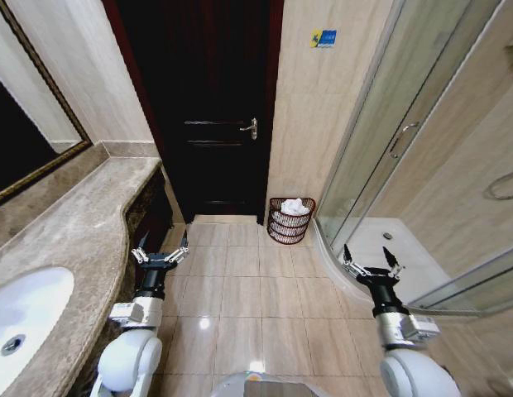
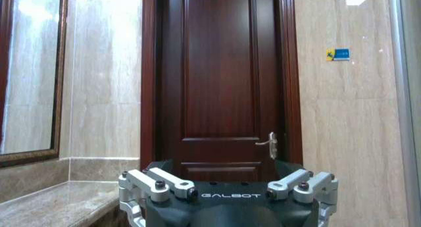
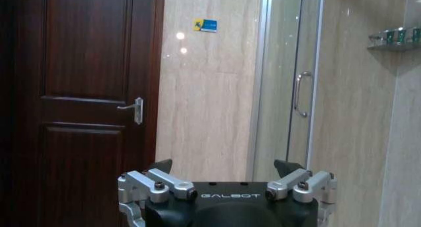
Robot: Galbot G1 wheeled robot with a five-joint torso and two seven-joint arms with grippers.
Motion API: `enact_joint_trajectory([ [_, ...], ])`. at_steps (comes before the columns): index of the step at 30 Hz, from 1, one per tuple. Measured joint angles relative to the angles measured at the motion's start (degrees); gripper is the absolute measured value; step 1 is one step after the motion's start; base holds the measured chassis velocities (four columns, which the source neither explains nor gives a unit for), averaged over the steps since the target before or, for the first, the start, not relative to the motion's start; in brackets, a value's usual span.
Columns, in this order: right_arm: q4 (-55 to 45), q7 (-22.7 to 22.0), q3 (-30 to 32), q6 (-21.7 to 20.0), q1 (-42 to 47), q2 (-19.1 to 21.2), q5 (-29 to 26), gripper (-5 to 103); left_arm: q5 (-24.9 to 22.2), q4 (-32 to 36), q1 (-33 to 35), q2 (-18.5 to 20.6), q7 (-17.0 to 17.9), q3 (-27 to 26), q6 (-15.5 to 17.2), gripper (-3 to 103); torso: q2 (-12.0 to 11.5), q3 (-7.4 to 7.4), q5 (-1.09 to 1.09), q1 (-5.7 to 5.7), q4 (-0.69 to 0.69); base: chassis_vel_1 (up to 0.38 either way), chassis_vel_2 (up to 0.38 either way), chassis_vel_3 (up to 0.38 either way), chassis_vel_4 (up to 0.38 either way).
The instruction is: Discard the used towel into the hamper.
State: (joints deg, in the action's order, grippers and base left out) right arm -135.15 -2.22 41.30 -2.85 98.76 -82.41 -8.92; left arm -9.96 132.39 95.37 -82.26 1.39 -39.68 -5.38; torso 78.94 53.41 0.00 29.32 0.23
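Left end effector (image 1: 161,246) fingers spread apart, empty, held high above the floor tiles (image 1: 240,289), just beside the vanity surface (image 1: 83,231) edge. Right end effector (image 1: 371,260) also spread apart, empty, on the shower side, well short of the hamper (image 1: 290,220). Both point ahead toward the door (image 1: 203,107); both arms look parked, neither touching anything.

Hamper: reddish-brown openwork basket, stands on the floor against the wall strip between the door and the glass shower enclosure (image 1: 389,149), right of the door frame. White towel (image 1: 295,207) is bunched inside it, heaped at the rim. Judgement: discard looks done, or nearly; nothing is held.

If the step in hand is to finish, best to keep both end effectors clear of the hamper rim so the light basket is not tipped, and check that the towel sits inside and does not hang over the edge; cannot tell from here whether any part hangs over the far side.

Room: vanity surface left of the hamper, mottled brown stone with a white sink basin (image 1: 25,314) and a framed mirror (image 1: 29,141) above. Dark wood door closed, lever handle (image 1: 251,127) on its hamper side. Small blue-yellow sticker (image 1: 323,38) high on the wall above the hamper. Beige tiled walls, glossy floor tiles with light glare.
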Motion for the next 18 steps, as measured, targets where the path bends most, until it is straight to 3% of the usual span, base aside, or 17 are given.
enact_joint_trajectory([
  [18, 0.0, -0.06, -0.01, -0.03, -0.02, -0.01, 0.04, 100, 0.04, 0.04, -0.01, 0.01, -0.09, -0.01, 0.07, 100, 0.0, 0.0, 0.0, -0.01, 0.0, 0.0, 0.0, 0.0, 0.0],
])
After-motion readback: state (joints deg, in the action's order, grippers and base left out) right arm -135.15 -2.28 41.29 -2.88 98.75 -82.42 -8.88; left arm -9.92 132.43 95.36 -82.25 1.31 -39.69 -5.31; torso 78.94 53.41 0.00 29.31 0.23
